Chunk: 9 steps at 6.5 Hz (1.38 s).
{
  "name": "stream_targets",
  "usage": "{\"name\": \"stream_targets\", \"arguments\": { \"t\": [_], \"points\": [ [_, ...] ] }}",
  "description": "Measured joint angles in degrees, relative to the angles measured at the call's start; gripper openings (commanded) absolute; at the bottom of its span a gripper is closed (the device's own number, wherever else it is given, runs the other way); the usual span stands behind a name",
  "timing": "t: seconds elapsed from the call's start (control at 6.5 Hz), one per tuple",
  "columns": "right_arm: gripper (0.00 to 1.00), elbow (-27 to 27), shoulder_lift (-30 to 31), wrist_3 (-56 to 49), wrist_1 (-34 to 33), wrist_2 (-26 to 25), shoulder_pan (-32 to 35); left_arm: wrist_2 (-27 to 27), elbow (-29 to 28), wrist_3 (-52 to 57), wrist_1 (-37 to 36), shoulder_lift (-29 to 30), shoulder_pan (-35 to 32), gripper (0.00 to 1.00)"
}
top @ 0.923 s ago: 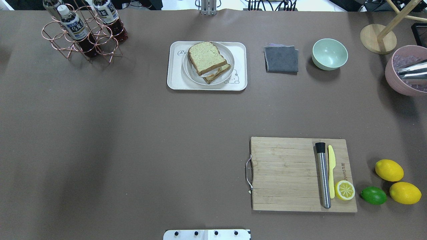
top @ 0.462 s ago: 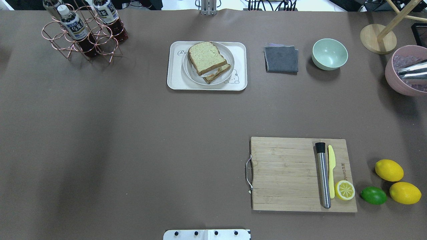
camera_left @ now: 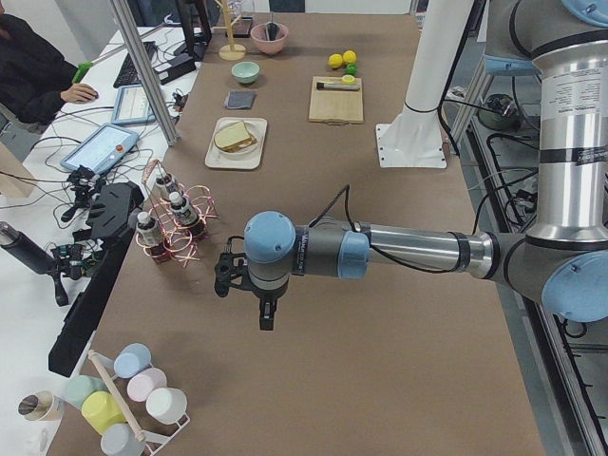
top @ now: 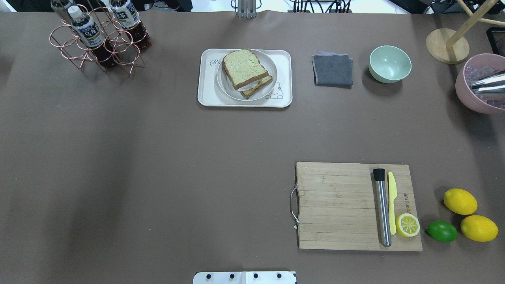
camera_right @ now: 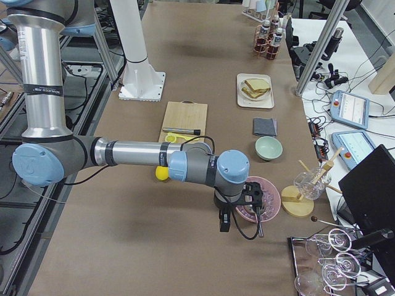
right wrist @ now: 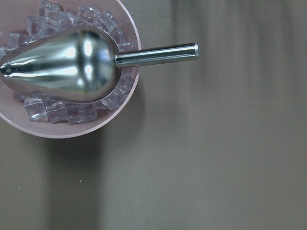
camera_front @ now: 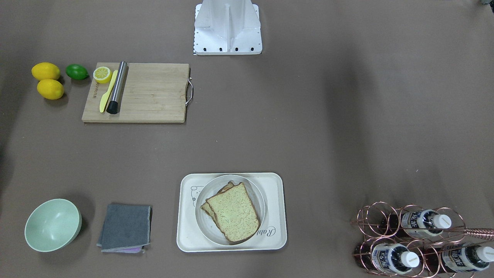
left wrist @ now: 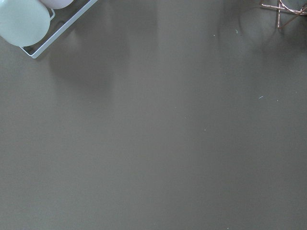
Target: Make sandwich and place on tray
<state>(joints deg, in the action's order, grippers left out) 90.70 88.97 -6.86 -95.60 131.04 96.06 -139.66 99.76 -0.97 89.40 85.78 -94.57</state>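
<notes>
left gripper (camera_left: 267, 321) aloft; sandwich (top: 244, 69) speckled tan, dark-crusted.

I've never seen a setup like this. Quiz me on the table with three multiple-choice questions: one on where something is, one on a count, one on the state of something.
1. Where does the sandwich lie?
A. in the bottle rack
B. on a round plate that sits in the tray
C. in the green bowl

2. How many whole yellow lemons are in view?
A. four
B. one
C. two

3. How does the top slice sit?
A. flat over the lower slice, shifted askew
B. standing on edge
C. cut in half

Answers:
1 B: the overhead view shows the bread inside the plate's rim, and the plate inside the tray.
2 C: two whole yellow fruits lie together next to one green one.
3 A: an edge of the lower slice peeks out from under the whole top slice.
</notes>
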Motion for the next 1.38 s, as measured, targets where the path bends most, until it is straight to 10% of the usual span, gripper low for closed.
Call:
{"name": "stream_targets", "arguments": {
  "t": [1.38],
  "points": [
    [1.00,-0.4,0.0,0.8,0.0,0.6,0.0,0.0,-2.3,0.2,0.0,3.3,0.1,0.98]
  ]
}}
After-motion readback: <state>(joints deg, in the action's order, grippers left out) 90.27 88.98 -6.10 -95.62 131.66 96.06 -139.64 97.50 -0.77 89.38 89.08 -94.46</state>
